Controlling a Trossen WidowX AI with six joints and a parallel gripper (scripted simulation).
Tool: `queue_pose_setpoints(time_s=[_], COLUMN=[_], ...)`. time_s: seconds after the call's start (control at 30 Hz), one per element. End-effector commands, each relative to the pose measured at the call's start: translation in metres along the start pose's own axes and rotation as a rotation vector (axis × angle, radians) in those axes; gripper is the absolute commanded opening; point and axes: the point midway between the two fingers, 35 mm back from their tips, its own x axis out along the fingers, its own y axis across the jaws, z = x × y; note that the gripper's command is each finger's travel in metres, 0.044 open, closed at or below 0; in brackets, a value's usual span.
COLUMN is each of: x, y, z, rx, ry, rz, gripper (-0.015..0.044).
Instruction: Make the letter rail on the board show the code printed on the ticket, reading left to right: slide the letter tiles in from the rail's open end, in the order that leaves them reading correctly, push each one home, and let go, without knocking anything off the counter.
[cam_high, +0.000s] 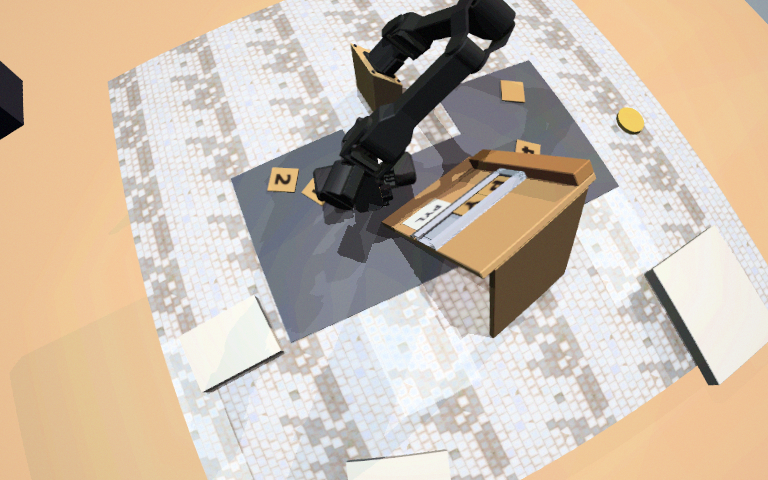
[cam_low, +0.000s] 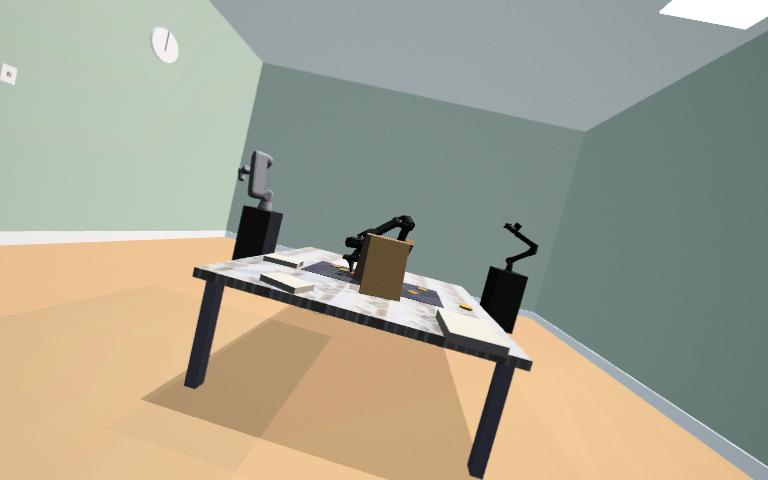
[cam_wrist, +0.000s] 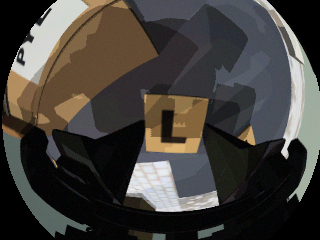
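My gripper (cam_wrist: 175, 126) (cam_high: 353, 195) (cam_low: 351, 266) is low over the dark mat (cam_high: 317, 283), just left of the board, and is shut on a tan tile marked L (cam_wrist: 175, 123). The brown slanted board (cam_high: 526, 226) (cam_low: 385, 266) (cam_wrist: 100, 54) carries a silver letter rail (cam_high: 475, 209) with tan tiles inside; I cannot read their letters. The white ticket (cam_high: 428, 213) (cam_wrist: 34, 34) reads PYL and lies beside the rail's lower end. An orange tile edge (cam_high: 309, 191) shows at the gripper's left side.
A tile marked 2 (cam_high: 282, 179) lies left of the gripper. A tile marked 4 (cam_high: 527, 148) and a blank tile (cam_high: 512, 91) lie behind the board. There is also a yellow disc (cam_high: 630, 120), a brown stand (cam_high: 373, 84) at the arm's base, and white slabs (cam_high: 229, 342) (cam_high: 707, 300) (cam_high: 396, 466).
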Motion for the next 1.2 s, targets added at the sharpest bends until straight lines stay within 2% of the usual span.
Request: queue_pose_setpoints(time_s=[0.0,0.07,0.1,1.17], x=[-0.003,-0.004,-0.005,-0.021], y=[0.0,0.0,0.0,0.002], z=[0.0,0.0,0.0,-0.003], rx=[-0.006,-0.006,-0.006,-0.006], ry=[-0.002,-0.002,-0.002,-0.002], rz=[-0.002,-0.002,-0.002,-0.003], gripper=[0.0056,0.0004,0.0,0.0])
